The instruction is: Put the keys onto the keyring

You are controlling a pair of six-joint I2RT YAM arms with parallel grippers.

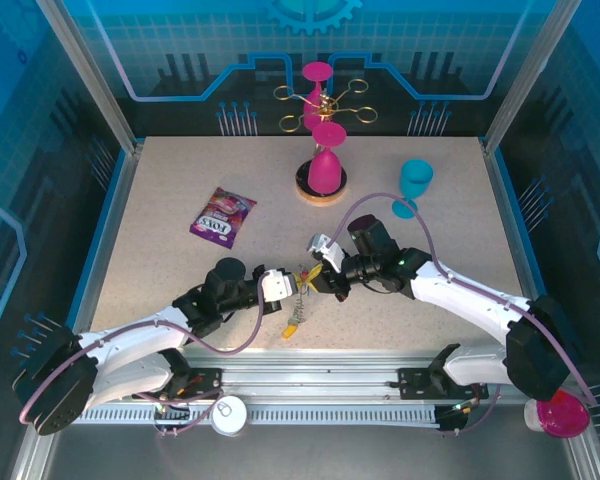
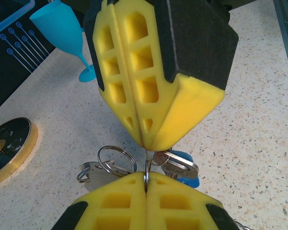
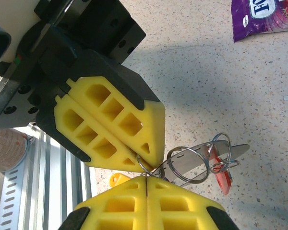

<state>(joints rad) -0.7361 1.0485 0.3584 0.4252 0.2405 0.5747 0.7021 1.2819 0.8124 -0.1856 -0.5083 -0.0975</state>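
Nearest, a yellow tag [image 1: 292,328] is trailing on a short chain [image 1: 298,303] toward the near table [image 1: 160,250] edge. Just beyond, I am holding the left tool [image 1: 290,282] and right tool [image 1: 321,274] clenched tip to tip on one thin metal ring [image 3: 145,168], I judge to steady it for threading. The keys [image 3: 235,150] are hanging beside the tips; the red-tagged blade is running crosswise, tip pointing away from both tools.

Robot test booth, circuit-print walls [image 1: 430,50], aluminium frame [image 1: 88,75]
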